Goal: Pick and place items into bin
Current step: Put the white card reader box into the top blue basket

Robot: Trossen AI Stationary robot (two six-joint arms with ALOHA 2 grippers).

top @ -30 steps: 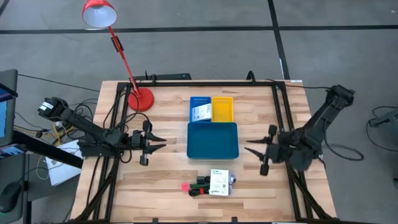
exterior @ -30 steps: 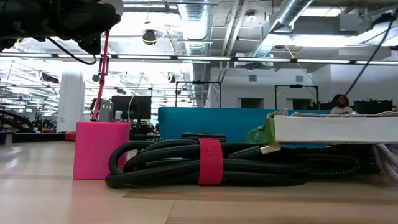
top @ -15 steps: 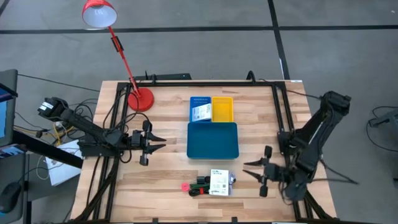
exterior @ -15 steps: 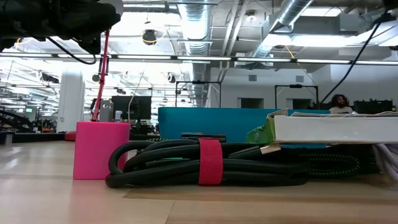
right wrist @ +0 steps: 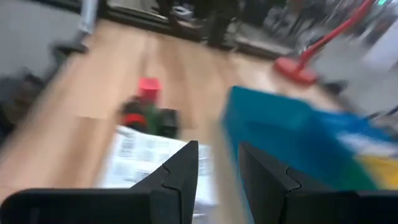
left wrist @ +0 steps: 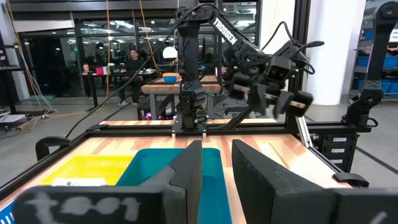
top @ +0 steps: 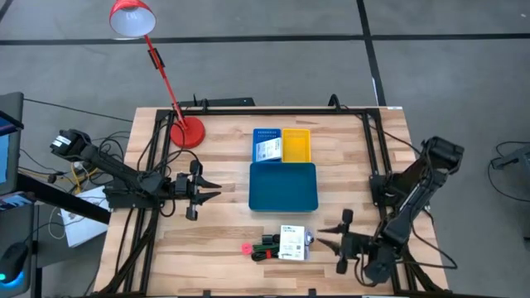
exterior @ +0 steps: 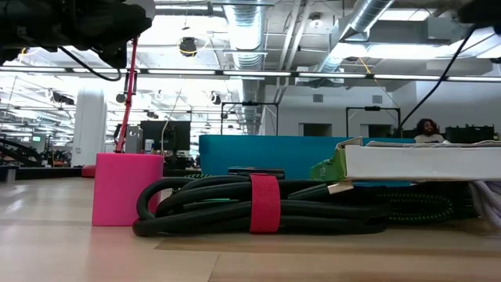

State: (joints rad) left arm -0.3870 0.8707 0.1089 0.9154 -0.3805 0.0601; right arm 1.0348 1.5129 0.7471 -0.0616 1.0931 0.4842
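A white printed packet (top: pixel 291 242) lies near the table's front edge on a coiled black cable with a red strap (exterior: pixel 263 205). A green-and-black piece (top: pixel 267 241) lies beside it, and a pink-red block (top: pixel 247 248) stands on the table to their left. A second white packet (top: pixel 266 150) lies in the small blue tray (top: pixel 266 133), next to the yellow tray (top: pixel 296 145). The large teal tray (top: pixel 283 186) is in front of both. My right gripper (top: pixel 325 239) is open and empty just right of the front packet. My left gripper (top: pixel 217 190) is open and empty left of the teal tray.
A red desk lamp stands with its base (top: pixel 189 131) at the far left of the table. Black frame rails (top: pixel 377 157) run along the table's left, right and far sides. Bare wood lies between my left gripper and the front items. People show in the room beyond.
My right gripper has gone from beside the teal tray toward the table's near edge and a little left, and now stands close to the front packet. My left arm and all the items have kept still.
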